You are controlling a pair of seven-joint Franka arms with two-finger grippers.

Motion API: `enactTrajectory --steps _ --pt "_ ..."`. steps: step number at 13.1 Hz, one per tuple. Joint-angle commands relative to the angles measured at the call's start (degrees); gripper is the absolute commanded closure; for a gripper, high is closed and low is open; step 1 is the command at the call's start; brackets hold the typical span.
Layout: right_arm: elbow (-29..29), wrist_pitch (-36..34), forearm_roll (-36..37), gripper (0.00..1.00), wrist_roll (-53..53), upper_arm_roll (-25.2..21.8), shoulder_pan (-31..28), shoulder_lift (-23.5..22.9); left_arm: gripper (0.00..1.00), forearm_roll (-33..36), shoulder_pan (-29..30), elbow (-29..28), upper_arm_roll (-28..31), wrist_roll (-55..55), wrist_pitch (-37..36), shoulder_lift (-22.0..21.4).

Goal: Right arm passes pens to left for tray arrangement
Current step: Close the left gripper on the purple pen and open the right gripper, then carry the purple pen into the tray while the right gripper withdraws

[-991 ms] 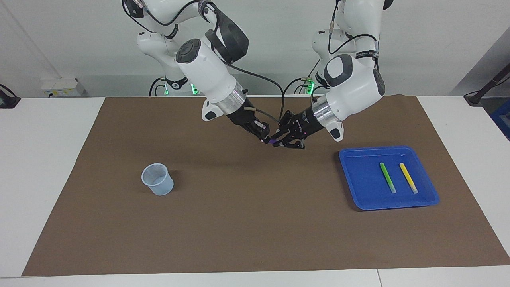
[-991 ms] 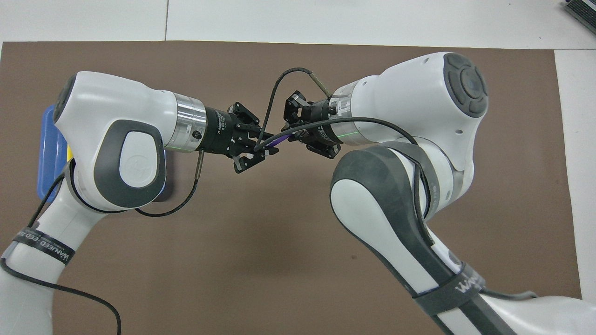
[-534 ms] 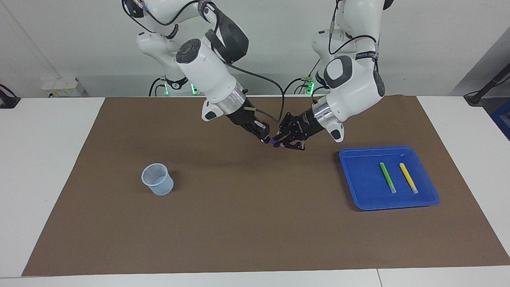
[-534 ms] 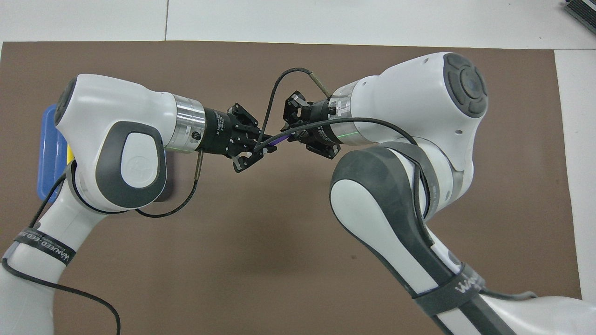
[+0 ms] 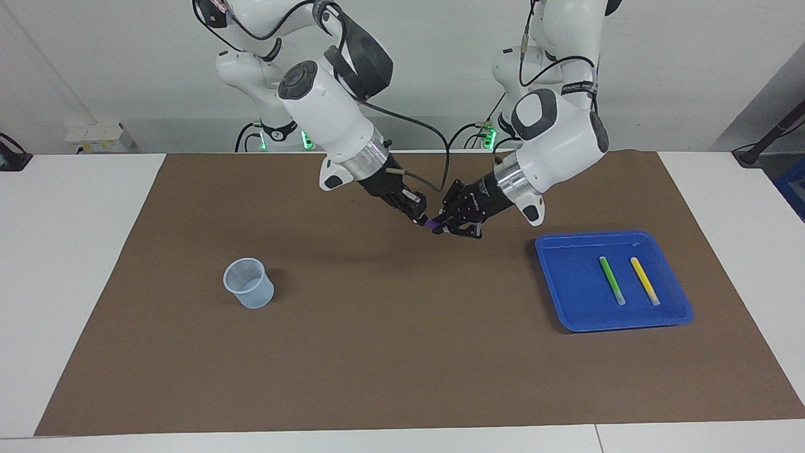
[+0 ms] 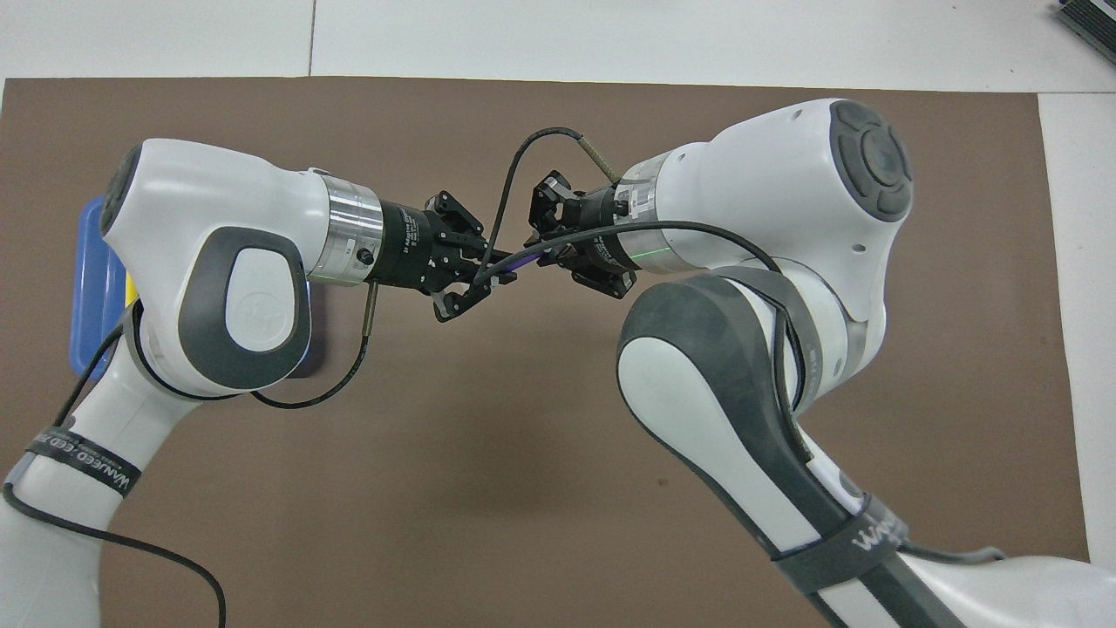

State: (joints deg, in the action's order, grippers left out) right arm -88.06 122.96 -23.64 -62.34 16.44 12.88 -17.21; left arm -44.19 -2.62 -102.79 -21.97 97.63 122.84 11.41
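Note:
The purple pen (image 5: 431,223) (image 6: 521,259) hangs in the air over the middle of the brown mat, spanning the two grippers. My left gripper (image 5: 444,224) (image 6: 485,271) is shut on one end of it. My right gripper (image 5: 417,215) (image 6: 539,254) still has its fingertips shut on the other end. The blue tray (image 5: 566,277) (image 6: 87,288) lies toward the left arm's end of the table. In it a green pen (image 5: 611,280) and a yellow pen (image 5: 644,281) lie side by side. In the overhead view the left arm hides most of the tray.
A small translucent pale blue cup (image 5: 248,283) stands upright on the brown mat (image 5: 377,352) toward the right arm's end, farther from the robots than the grippers. White table shows around the mat.
The left gripper's fingers have closed onto the purple pen. Both arms have hardly moved, and the pen stays between the two grippers.

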Motion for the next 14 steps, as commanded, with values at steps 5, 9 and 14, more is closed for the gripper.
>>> enactTrajectory --steps 5,9,14 --pt "0.8 0.6 0.5 0.00 2.6 -0.4 -1.6 0.7 1.00 6.3 2.4 -0.9 0.6 -14.9 -5.6 -1.4" --pt "0.3 -10.4 5.4 0.00 22.0 -0.5 -8.4 4.3 1.00 11.0 4.2 -2.8 0.6 -34.7 -11.2 -3.0" --pt "-0.4 -26.4 10.8 0.00 48.5 -0.5 -20.4 10.9 1.00 16.3 6.0 -5.5 0.7 -52.4 -13.3 -4.4"
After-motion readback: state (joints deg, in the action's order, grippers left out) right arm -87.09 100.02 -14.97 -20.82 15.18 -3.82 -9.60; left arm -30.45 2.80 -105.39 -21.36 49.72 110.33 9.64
